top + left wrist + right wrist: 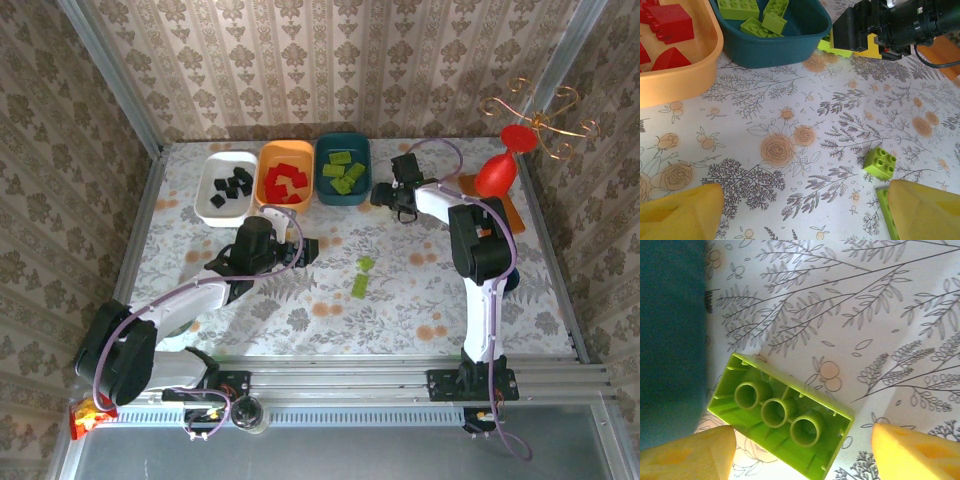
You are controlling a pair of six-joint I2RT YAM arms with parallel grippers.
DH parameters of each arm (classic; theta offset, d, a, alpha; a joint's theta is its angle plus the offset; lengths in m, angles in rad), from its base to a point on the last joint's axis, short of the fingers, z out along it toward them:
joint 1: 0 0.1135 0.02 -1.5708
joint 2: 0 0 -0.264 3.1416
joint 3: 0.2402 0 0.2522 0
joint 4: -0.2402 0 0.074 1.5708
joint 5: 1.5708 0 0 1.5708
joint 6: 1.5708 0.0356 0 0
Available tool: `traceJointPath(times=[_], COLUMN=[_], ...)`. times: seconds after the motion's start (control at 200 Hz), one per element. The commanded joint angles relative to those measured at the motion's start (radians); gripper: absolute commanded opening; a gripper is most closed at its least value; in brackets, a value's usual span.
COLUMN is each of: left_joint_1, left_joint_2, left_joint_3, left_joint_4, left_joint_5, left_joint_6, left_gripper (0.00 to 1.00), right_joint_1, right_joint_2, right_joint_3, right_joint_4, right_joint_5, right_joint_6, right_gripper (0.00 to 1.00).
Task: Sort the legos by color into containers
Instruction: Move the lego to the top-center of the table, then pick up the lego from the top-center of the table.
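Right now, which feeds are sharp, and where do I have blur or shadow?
Top external: evenly lit, sharp, soft arm shadows on the table. Left wrist: small green brick crisp, yellow fingers blurred. Right wrist: upturned green brick sharp, teal tray a dark blur.

damask wallpaper point(330, 60) (floral tablecloth point(400, 300))

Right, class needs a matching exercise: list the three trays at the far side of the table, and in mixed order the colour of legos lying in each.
Column one:
1. white tray
2. orange tray
3. dark teal tray

Column two:
a. lime green legos
b. black legos
c. red legos

Pairs: 1-b, 2-c, 3-a.
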Motion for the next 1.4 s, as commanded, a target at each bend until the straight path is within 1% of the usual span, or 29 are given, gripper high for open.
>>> traceJointPath(times=[0.0, 0.17, 0.245, 0.355, 0.545, 0.72, 0.855, 1.22, 1.395], left_joint_1=[0.0, 0.002, 0.003, 0.003, 0.003, 0.003, 0.003, 0.004, 0.006], left_joint_2=[-0.006, -0.006, -0.003, 0.0, 0.013, 0.017, 0.014, 0.011, 0.005], left_joint_3=[0.002, 0.002, 0.002, 0.002, 0.004, 0.005, 0.004, 0.005, 0.004], left_joint_4=[0.003, 0.003, 0.004, 0.006, 0.012, 0.014, 0.014, 0.011, 0.008], left_joint_5=[-0.004, -0.006, -0.004, -0.003, 0.001, 0.007, 0.005, 0.007, 0.005], left_joint_6=[0.012, 0.013, 0.012, 0.011, 0.008, 0.005, 0.007, 0.008, 0.009], left_gripper=[0.86, 0.86, 0.86, 0.86, 0.86, 0.86, 0.86, 0.86, 0.86], right_joint_1=[-0.033, -0.049, -0.048, -0.044, -0.022, -0.016, -0.013, -0.005, -0.007], right_joint_2=[-0.012, -0.072, -0.071, -0.071, -0.064, -0.029, 0.008, 0.066, 0.092], right_joint_3=[-0.017, -0.1, -0.096, -0.114, -0.111, -0.054, 0.006, 0.1, 0.151], right_joint_4=[-0.022, 0.074, 0.069, 0.08, 0.086, 0.046, -0.01, -0.107, -0.174], right_joint_5=[0.038, 0.016, -0.003, -0.017, -0.019, 0.017, 0.07, 0.088, 0.129], right_joint_6=[0.049, 0.061, 0.058, 0.059, 0.049, 0.044, 0.042, 0.059, 0.056], right_gripper=[0.71, 0.66, 0.66, 0.68, 0.76, 0.81, 0.82, 0.85, 0.87])
